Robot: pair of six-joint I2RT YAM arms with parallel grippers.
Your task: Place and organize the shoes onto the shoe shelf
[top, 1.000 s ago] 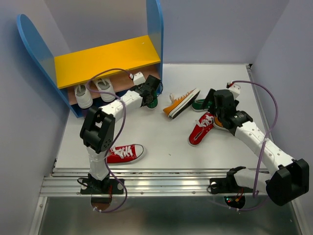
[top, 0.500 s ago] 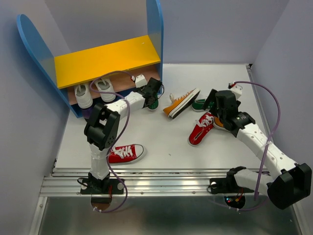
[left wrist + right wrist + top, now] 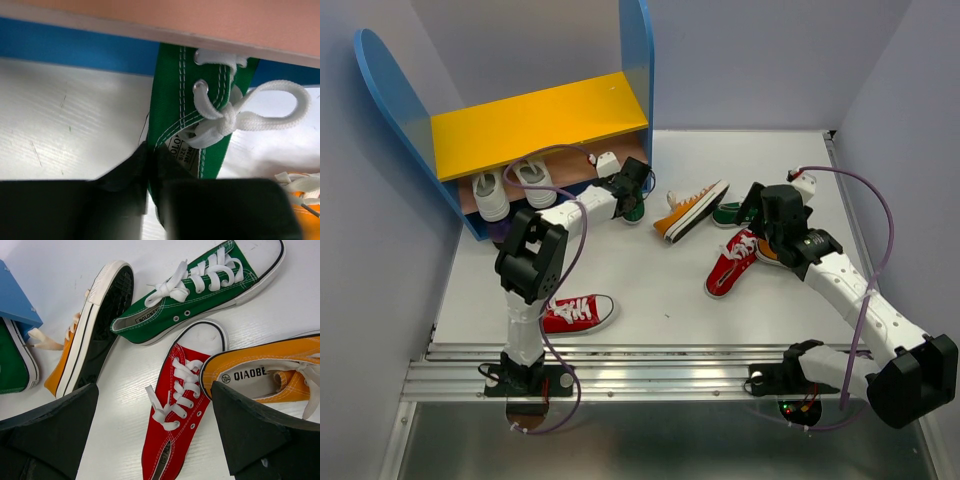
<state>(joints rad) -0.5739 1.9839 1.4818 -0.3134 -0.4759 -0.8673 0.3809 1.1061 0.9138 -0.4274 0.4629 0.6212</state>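
The shoe shelf point(image 3: 540, 122) stands at the back left; two shoes point(image 3: 510, 188) sit on its lower board, only their white ends showing. My left gripper point(image 3: 632, 192) is shut on a green shoe point(image 3: 634, 210) at the shelf's right end; the left wrist view shows the fingers point(image 3: 125, 175) pinching that shoe's point(image 3: 190, 110) side wall under the pink board. My right gripper point(image 3: 154, 405) is open above a red shoe point(image 3: 177, 410), not touching it. A green shoe point(image 3: 200, 290) and two orange shoes point(image 3: 85, 340) point(image 3: 270, 370) lie around it.
Another red shoe point(image 3: 575, 312) lies near the front edge by the left arm's base. The shelf's blue right panel point(image 3: 642, 70) rises beside the left gripper. Purple walls close in both sides and the back.
The left gripper has edged slightly right and down with the green shoe. The right gripper has shifted a little to the right over the red shoe.
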